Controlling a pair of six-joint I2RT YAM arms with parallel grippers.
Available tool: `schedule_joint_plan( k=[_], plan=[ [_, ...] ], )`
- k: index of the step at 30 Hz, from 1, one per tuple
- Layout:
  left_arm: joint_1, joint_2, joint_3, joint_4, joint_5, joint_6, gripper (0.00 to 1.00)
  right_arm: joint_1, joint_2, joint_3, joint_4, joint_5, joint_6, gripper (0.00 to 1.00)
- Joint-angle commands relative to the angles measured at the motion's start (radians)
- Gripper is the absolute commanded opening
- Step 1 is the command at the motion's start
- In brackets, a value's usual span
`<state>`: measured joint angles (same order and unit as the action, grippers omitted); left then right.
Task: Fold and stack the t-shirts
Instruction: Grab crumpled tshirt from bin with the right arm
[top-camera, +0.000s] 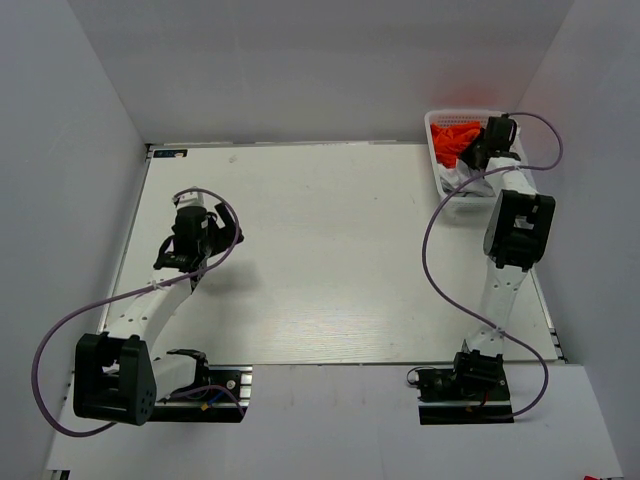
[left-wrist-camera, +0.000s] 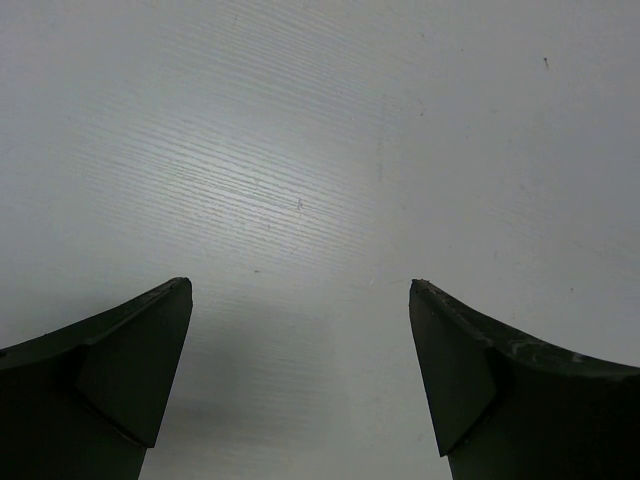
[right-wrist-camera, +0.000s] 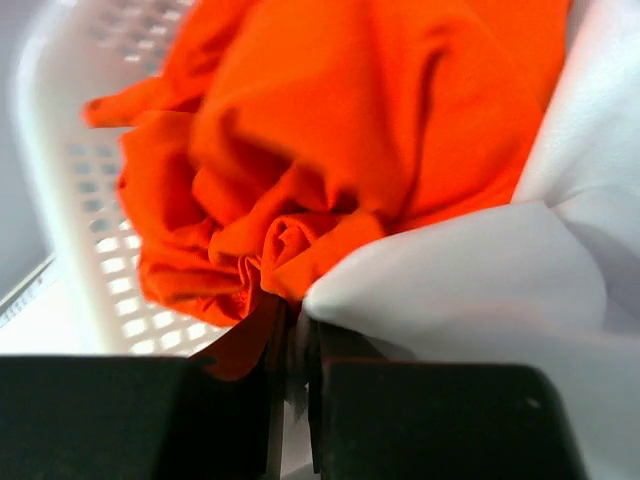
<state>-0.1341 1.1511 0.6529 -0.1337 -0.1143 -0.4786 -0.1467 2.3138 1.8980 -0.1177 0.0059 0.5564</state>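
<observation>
The t-shirts lie crumpled in a white lattice basket (top-camera: 436, 122) at the table's far right. The orange t-shirt (top-camera: 455, 134) fills the basket's back, and a white t-shirt (top-camera: 463, 178) spills over the near side. My right gripper (top-camera: 472, 156) reaches into the basket. In the right wrist view the right gripper (right-wrist-camera: 295, 322) is shut on a gathered bunch of the orange t-shirt (right-wrist-camera: 300, 150), with a fold of the white t-shirt (right-wrist-camera: 470, 270) pressed against the same spot. My left gripper (left-wrist-camera: 300, 285) is open, with only bare table (left-wrist-camera: 300, 150) between its fingers.
The left gripper (top-camera: 224, 236) hovers over the table's left half. The white basket wall (right-wrist-camera: 60, 170) stands close on the left of the right gripper. Grey walls enclose the table (top-camera: 340, 250) on the left, back and right.
</observation>
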Motion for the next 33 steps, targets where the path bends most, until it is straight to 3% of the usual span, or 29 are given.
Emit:
schedule_joint_plan(
  k=[1, 11, 19, 33],
  plan=[
    [-0.004, -0.022, 0.034, 0.029, 0.037, 0.008, 1.00, 0.016, -0.204, -0.010, 0.023, 0.029, -0.090, 0.00],
    [-0.004, -0.102, 0.005, 0.048, 0.067, 0.008, 1.00, 0.015, -0.473, 0.022, 0.036, 0.080, -0.199, 0.00],
    [-0.004, -0.136, -0.013, 0.071, 0.088, -0.002, 1.00, 0.013, -0.456, 0.355, 0.018, 0.101, -0.214, 0.00],
    [-0.004, -0.145, -0.022, 0.071, 0.088, -0.002, 1.00, 0.010, -0.470, 0.427, 0.105, 0.118, -0.260, 0.00]
  ],
)
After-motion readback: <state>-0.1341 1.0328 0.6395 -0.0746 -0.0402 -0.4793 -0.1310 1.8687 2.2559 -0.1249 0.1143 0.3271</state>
